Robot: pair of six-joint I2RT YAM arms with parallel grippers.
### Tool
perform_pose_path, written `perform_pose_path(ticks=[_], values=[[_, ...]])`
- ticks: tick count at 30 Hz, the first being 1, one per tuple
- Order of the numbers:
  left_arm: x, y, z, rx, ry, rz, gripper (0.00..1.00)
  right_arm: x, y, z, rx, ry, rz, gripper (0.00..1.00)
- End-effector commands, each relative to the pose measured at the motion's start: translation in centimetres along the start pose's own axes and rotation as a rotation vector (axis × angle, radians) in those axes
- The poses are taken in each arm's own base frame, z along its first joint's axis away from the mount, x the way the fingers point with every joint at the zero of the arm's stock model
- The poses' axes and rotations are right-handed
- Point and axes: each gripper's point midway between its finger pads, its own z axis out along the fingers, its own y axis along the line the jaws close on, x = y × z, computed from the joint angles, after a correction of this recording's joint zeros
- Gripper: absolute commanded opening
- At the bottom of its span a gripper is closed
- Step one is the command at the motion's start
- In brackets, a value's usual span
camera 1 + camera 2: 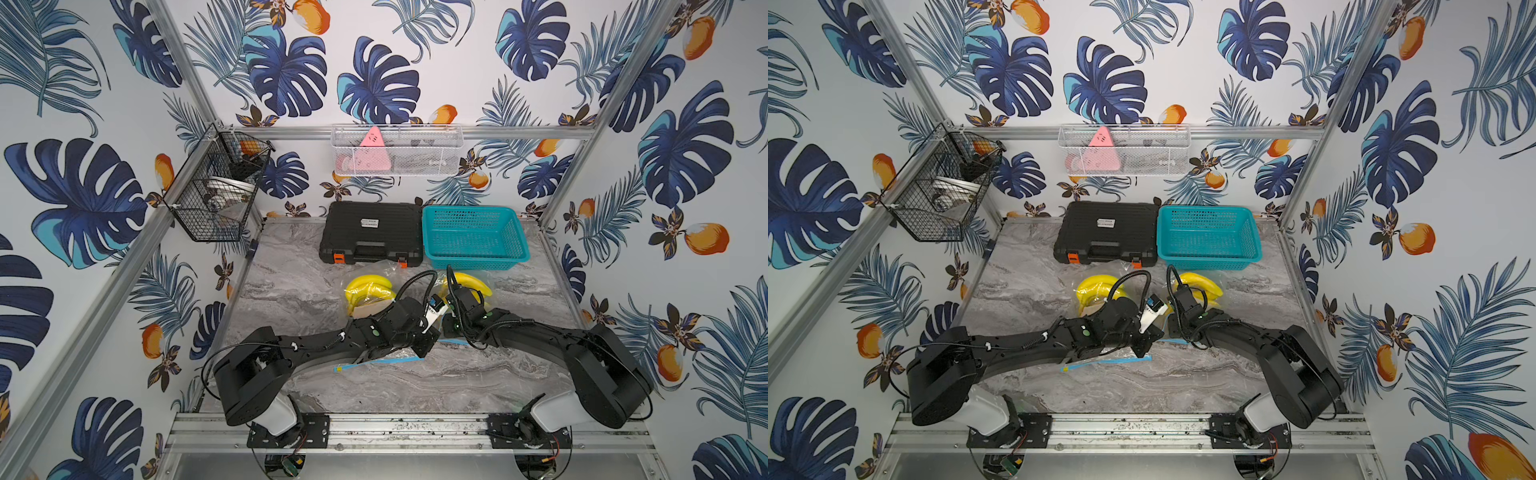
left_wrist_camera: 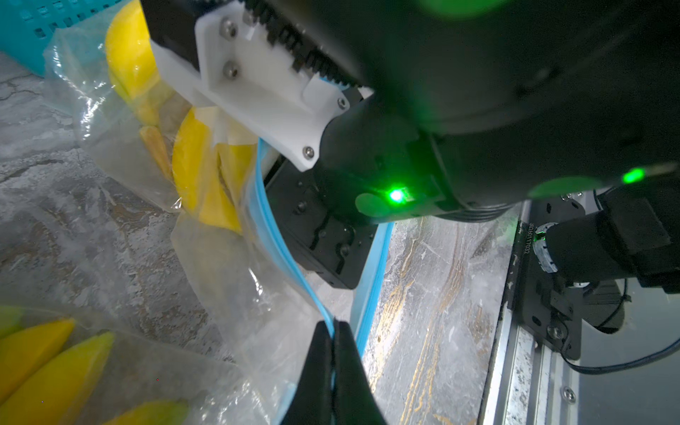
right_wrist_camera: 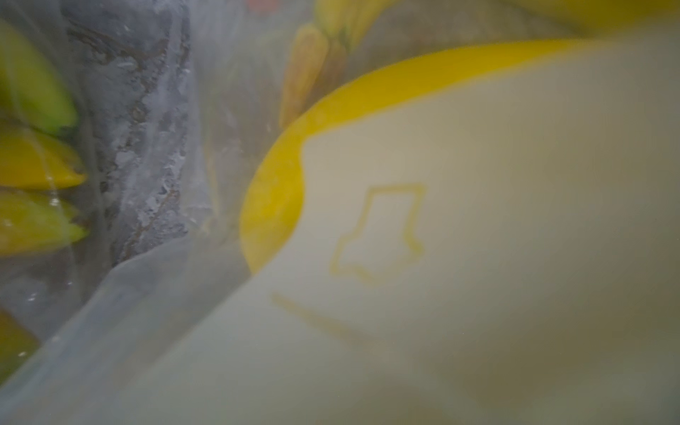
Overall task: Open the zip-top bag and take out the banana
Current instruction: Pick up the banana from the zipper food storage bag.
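Note:
The clear zip-top bag [image 2: 228,279] lies mid-table, its blue zip strip [image 1: 374,362] along the near side. My left gripper [image 2: 334,325] is shut on one lip of that strip [image 1: 1144,353], and the two lips stand apart at the mouth. My right gripper [image 1: 448,322] reaches into the mouth. One black finger [image 2: 323,239] shows between the lips; its tips are hidden. A yellow banana bunch [image 1: 471,282] with a white label [image 3: 404,220] fills the right wrist view. A second bunch [image 1: 370,291] lies to the left under plastic.
A black tool case [image 1: 372,232] and a teal basket [image 1: 473,237] stand side by side at the back of the marble table [image 1: 282,286]. A black wire basket [image 1: 216,187] and a white one [image 1: 397,149] hang on the walls. Bare table lies left of the bag.

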Motion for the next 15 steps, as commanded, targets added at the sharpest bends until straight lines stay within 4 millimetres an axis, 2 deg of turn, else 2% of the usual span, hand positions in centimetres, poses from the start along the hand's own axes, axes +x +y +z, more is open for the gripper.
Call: perform_pose_path(ticks=[1, 7, 9, 15], values=[[-0.5, -0.3, 0.0, 0.011, -0.021, 0.001, 0.00, -0.5, -0.1, 0.6, 0.020, -0.017, 0.010, 0.39], [0.4, 0.5, 0.3, -0.029, 0.011, 0.013, 0.00, -0.5, 0.0, -0.1, 0.007, -0.012, 0.002, 0.24], [0.7, 1.1, 0.5, -0.055, 0.018, 0.010, 0.00, -0.1, -0.1, -0.4, 0.000, 0.001, -0.005, 0.16], [1.7, 2.4, 1.3, -0.120, 0.052, 0.017, 0.00, 0.8, 1.6, -2.3, -0.133, 0.023, -0.022, 0.00]])
